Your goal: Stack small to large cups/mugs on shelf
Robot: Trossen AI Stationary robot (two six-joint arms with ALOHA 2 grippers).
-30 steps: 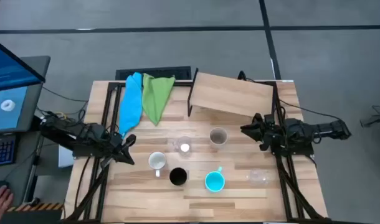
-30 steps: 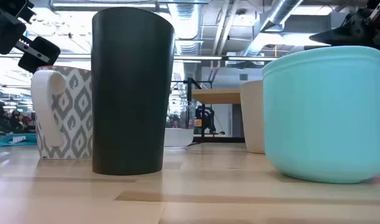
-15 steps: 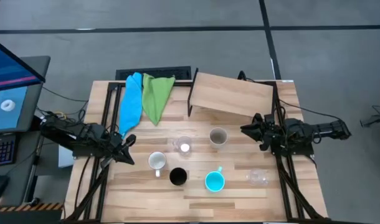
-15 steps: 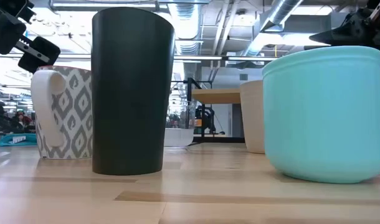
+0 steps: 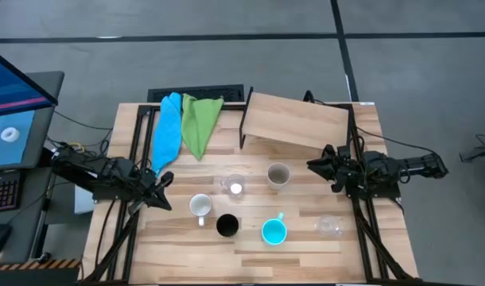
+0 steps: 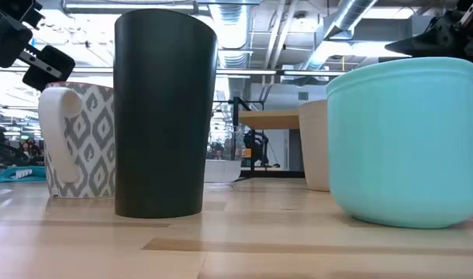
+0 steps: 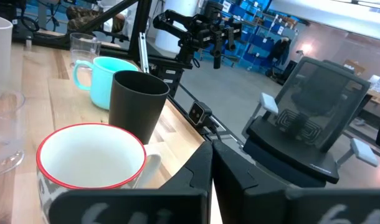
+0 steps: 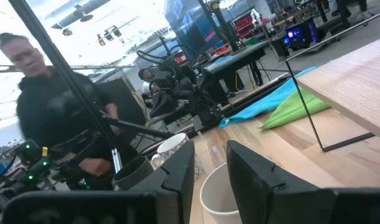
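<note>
High view showed six vessels on the table, none on the shelf (image 5: 298, 121): one beige tumbler (image 5: 279, 174) just in front of the shelf, one tall black cup (image 5: 226, 226), one white handled mug (image 5: 199, 206), one cyan handled mug (image 5: 273, 231) and two clear cups — one (image 5: 234, 187) beside the tumbler, the other (image 5: 329, 226) right of the cyan mug. Two cloths lay left of the shelf, one blue (image 5: 168, 130), one green (image 5: 199, 121). The left gripper (image 5: 164, 192) hung just beside the white mug, fingers pressed together on nothing. The right gripper (image 5: 315, 165) hovered near the tumbler, fingers a narrow gap apart, empty. One person (image 8: 53, 112) stood left of the table.
</note>
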